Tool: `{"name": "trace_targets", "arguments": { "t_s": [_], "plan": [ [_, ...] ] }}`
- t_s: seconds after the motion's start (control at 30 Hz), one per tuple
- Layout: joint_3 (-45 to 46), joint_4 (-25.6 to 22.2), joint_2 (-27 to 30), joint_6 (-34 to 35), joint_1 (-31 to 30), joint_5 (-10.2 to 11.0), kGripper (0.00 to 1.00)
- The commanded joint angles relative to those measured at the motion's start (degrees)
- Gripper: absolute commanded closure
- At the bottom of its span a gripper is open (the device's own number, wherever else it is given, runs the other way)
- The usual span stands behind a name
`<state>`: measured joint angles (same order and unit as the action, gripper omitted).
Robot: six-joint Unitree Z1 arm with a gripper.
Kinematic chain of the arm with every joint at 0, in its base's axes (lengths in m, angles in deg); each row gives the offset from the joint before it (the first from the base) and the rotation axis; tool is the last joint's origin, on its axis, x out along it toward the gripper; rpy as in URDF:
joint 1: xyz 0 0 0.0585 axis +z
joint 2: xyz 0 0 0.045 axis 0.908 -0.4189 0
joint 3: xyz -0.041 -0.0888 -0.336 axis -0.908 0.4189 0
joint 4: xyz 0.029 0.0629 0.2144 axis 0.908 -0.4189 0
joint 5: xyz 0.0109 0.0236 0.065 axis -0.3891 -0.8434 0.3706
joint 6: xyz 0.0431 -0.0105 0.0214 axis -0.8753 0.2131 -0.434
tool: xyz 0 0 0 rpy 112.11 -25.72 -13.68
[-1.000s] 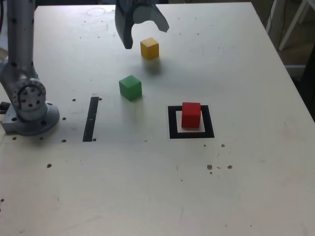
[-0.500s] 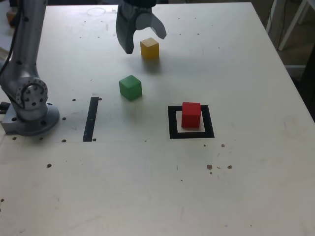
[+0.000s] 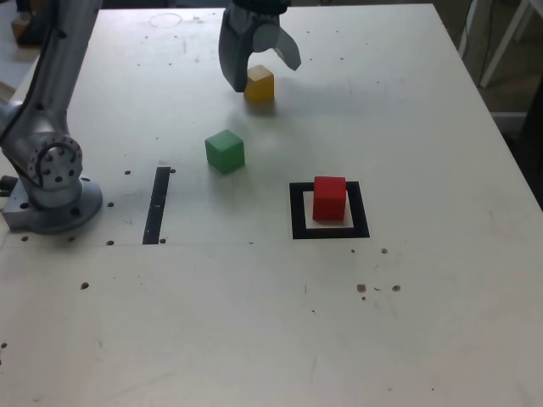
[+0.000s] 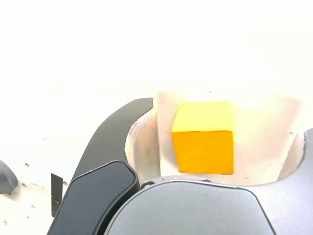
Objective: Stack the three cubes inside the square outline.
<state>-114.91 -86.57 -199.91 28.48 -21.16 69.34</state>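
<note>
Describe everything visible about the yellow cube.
The yellow cube is a small, solid-coloured block with matte faces and crisp edges. It sits flat and upright on the white table, at the far side in the exterior view. The tool straddles it with jaws open; the wrist view shows gaps on both sides. Nothing else touches it.

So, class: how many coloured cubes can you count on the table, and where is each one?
3. The yellow cube sits between the gripper's open jaws at the far side. The green cube stands alone mid-table. The red cube rests inside the square outline. None seems hidden.
</note>
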Motion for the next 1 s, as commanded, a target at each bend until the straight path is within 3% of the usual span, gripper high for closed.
{"name": "trace_targets", "arguments": {
  "t_s": [0.0, 0.2, 0.47, 0.97],
  "plan": [
    [-0.73, -0.95, -1.1, -0.29, 0.05, -0.29, 0.14],
    [-1.96, -2.36, -2.56, -0.76, 0.05, -0.87, 0.3],
    [-2.53, -1.98, -2.87, -2.66, -0.18, -0.54, 0.68],
    [-1.83, -2.08, -2.58, -3.83, -0.94, -1.27, 0.69]
  ]
}}
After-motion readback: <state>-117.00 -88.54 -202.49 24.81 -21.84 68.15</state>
